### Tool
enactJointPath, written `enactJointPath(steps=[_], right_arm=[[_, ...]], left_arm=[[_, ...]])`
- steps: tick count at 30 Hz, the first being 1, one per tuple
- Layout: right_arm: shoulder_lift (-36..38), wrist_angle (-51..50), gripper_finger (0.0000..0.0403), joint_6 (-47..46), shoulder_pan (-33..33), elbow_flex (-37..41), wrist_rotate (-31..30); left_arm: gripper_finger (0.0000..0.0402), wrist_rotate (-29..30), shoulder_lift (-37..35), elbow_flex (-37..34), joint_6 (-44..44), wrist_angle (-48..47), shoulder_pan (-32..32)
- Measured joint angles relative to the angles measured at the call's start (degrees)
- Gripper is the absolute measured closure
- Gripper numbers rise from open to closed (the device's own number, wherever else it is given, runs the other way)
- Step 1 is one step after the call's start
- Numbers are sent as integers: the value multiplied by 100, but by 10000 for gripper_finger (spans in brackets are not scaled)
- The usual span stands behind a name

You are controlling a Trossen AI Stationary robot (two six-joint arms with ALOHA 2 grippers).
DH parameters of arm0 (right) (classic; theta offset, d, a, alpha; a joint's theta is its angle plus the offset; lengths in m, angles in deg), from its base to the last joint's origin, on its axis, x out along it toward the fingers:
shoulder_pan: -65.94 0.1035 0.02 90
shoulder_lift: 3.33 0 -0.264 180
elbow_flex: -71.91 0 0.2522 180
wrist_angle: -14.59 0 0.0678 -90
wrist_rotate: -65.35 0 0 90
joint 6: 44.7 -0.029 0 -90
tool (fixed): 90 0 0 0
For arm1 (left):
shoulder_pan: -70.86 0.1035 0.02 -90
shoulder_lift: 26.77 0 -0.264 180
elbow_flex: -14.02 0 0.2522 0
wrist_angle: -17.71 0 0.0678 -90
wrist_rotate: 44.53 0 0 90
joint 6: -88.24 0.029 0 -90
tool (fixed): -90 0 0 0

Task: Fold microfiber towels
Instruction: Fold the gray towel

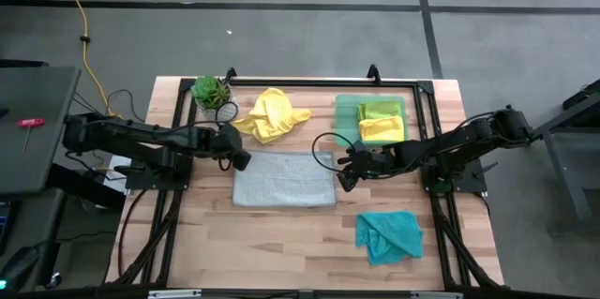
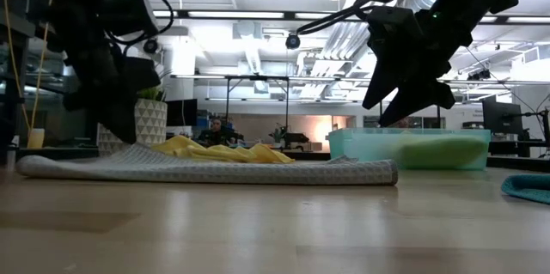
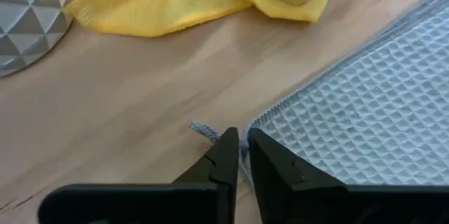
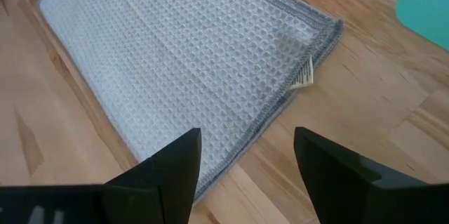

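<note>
Now grey towel [image 1: 284,179] flat — between both arms' jaws.

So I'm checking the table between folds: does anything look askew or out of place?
Nothing damaged or spilled. The yellow towel by the potted plant and the teal towel lie crumpled, unfolded. The grey towel lies flat, a small tag sticking out at one corner.

Bare table [image 1: 291,233] lies open in front of the grey towel [image 1: 284,178]. Behind it, the yellow towel [image 1: 269,114], potted plant [image 1: 211,91] and green tray [image 1: 347,104] crowd the far edge.
</note>
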Motion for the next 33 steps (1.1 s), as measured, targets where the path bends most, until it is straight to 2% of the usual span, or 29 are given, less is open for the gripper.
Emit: enactJointPath(steps=[6,10,13,15,17,20,27,29,33], right_arm=[[0,41,182,8,0,0,2],[0,176,182,12,-13,0,2],[0,400,182,16,-31,0,4],[0,533,182,31,-28,0,42],[0,663,182,181,-24,0,158],[0,867,182,574,48,0,479],[0,1068,182,1899,315,-2,525],[0,1050,182,1973,326,-2,454],[0,1052,182,1966,319,-2,338]], left_arm=[[313,41,48,25,388,368,0],[265,80,48,378,891,89,38],[237,-355,-25,719,1347,-191,40],[224,-938,-149,820,1486,-107,-112],[217,-1329,-240,815,1498,-28,-425],[217,-1328,-306,813,1541,-10,-1211],[228,-454,40,811,2154,214,-3054],[229,-227,303,811,2336,246,-3386],[229,-141,819,810,2413,188,-3803]])
